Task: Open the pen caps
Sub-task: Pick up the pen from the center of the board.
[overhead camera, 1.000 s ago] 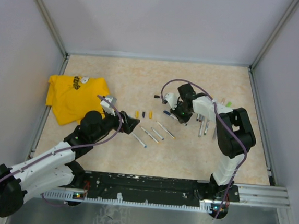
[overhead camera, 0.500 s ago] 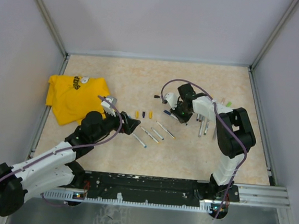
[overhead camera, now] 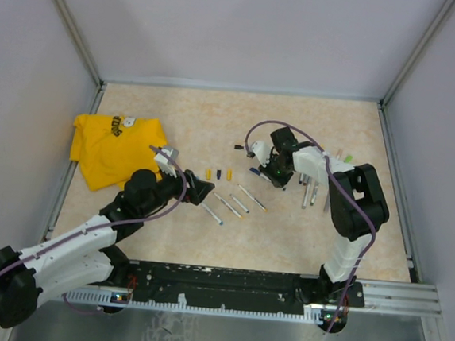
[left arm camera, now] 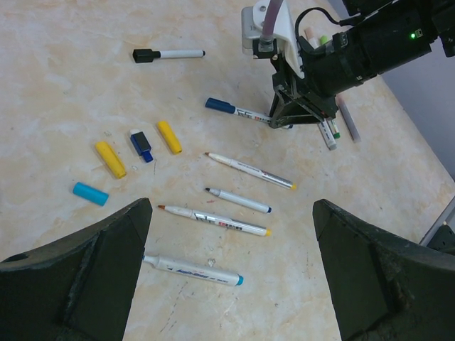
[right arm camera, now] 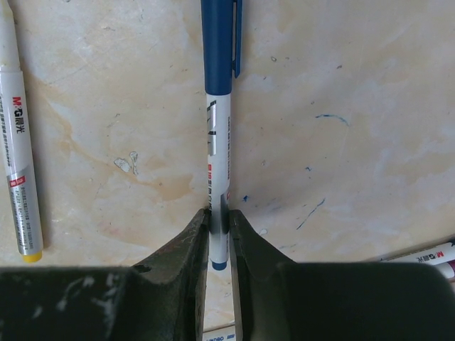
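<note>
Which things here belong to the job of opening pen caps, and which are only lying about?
Job:
- blue cap, on the clamped pen in the right gripper
- black cap, on the far pen
- four loose caps, already off
- four uncapped pens

Lying about:
- yellow cloth

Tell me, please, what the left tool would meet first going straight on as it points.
Probably the right gripper or its arm, ahead of the left tool beyond the pens; depth is unclear.
</note>
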